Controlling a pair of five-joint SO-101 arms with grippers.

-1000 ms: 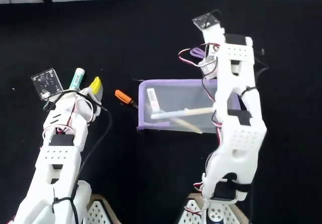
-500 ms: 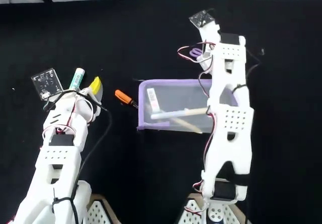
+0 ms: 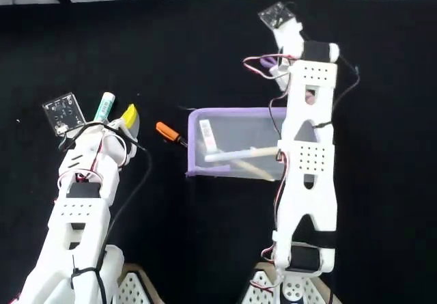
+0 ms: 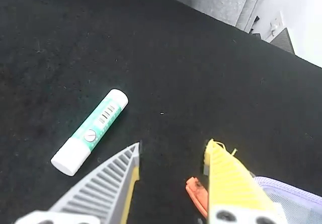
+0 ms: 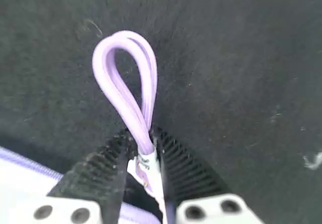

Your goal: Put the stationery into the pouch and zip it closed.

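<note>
My arms (image 3: 308, 181) are white plastic, strung with red and black wires (image 3: 247, 67). My left claw (image 4: 173, 144) has a yellow finger (image 4: 229, 181).

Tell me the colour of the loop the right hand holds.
Light purple loop, best in the right wrist view.

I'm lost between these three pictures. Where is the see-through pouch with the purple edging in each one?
High view: the see-through purple-edged pouch lies mid-table, its right end under the right arm.
Left wrist view: its purple corner, just past the orange pen.
Right wrist view: its pale edge, beside the right gripper shut on the purple cord loop.
Shared landmark: the black table cover, in all three.
</note>
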